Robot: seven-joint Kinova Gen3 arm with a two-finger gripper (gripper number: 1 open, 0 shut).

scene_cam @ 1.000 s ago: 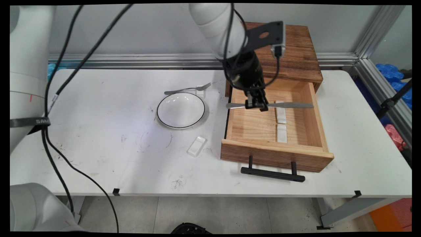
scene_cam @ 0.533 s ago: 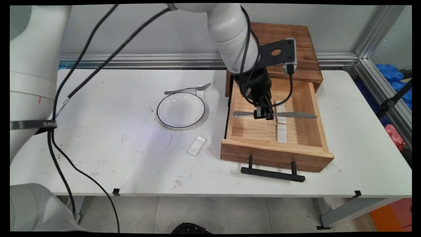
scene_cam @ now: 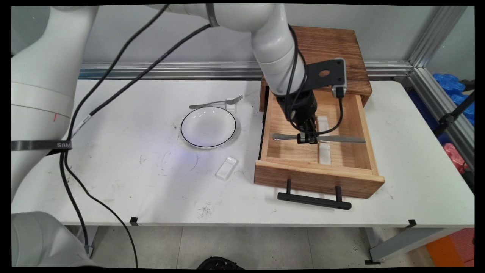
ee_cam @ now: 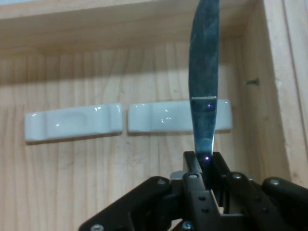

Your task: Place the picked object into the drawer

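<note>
Your gripper [scene_cam: 306, 139] [ee_cam: 204, 161] hangs inside the open wooden drawer [scene_cam: 318, 178], its two fingers clamped on a table knife [scene_cam: 341, 139] [ee_cam: 204, 72] near the middle of its length, so that handle and blade stick out level to either side across the drawer. In the hand view the blade runs away from the fingers and crosses one of two white rests [scene_cam: 324, 155] [ee_cam: 72, 121] that lie end to end on the drawer floor; you cannot tell from either view whether the steel touches that rest or sits just above it. The blade's tip comes close to the drawer's right wall, and the handle's end lies near the left wall. The drawer stands pulled out of a wooden cabinet [scene_cam: 326, 49], its black pull handle [scene_cam: 313, 200] toward the table's near edge. On the white table [scene_cam: 113, 170] to the drawer's left you see a black-rimmed white plate [scene_cam: 208, 126], a fork [scene_cam: 216, 102] lying just behind it, and a loose white rest [scene_cam: 226, 168] near the drawer's front corner.
</note>
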